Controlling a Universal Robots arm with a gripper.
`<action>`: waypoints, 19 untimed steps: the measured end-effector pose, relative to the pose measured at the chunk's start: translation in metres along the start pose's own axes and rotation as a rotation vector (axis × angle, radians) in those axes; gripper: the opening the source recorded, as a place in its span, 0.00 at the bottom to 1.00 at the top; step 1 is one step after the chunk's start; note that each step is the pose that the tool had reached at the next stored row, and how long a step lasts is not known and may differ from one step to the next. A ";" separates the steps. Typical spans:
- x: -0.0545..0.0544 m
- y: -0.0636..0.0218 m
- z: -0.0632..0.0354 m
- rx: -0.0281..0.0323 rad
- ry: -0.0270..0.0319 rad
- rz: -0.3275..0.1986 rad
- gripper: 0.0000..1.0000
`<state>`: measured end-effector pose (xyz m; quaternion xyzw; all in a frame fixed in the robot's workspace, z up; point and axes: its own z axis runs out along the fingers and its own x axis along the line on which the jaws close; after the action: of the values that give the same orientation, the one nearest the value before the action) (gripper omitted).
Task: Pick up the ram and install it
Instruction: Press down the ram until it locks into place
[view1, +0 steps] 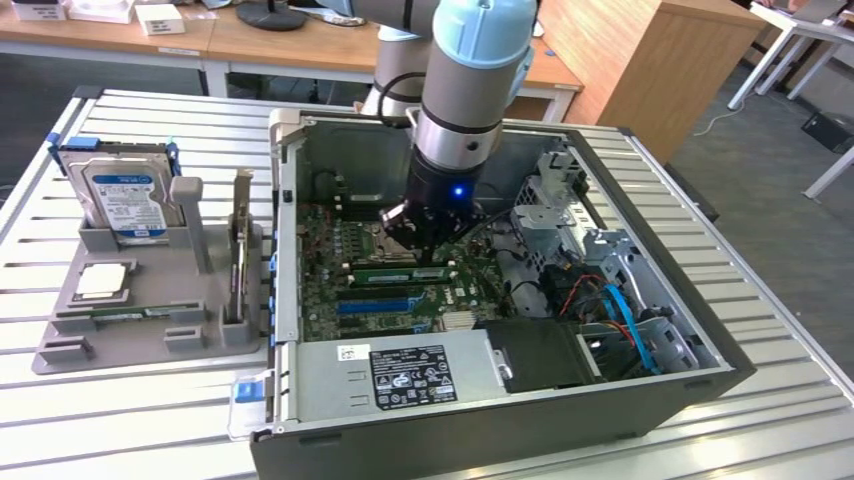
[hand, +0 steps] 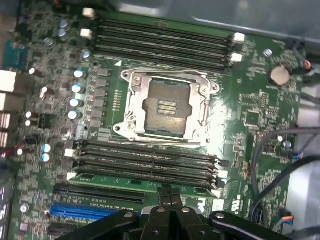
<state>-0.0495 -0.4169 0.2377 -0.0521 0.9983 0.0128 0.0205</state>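
Inside the open computer case (view1: 287, 230), the gripper (view1: 430, 258) hangs low over the motherboard (view1: 334, 260), close to a green stick in the slots beside the processor socket (hand: 167, 107). Seen from the wrist, the fingers (hand: 170, 197) are pressed together with nothing between them, their tips just above the ram (hand: 145, 181), which lies seated in the slot nearest the blue slot (hand: 85, 211), its white label (hand: 218, 205) near one end. On the exterior view's left, a grey tray (view1: 120, 345) holds a hard drive (view1: 127, 195) and a tall card (view1: 242, 245)
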 end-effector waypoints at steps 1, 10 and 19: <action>0.000 0.0000 0.0000 0.0006 -0.0004 0.015 0.11; -0.004 -0.0002 -0.0031 -0.0009 0.0241 0.033 0.11; -0.007 -0.0006 -0.0065 -0.0045 0.0640 0.036 0.11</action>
<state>-0.0428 -0.4169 0.2444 -0.0348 0.9992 0.0138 -0.0118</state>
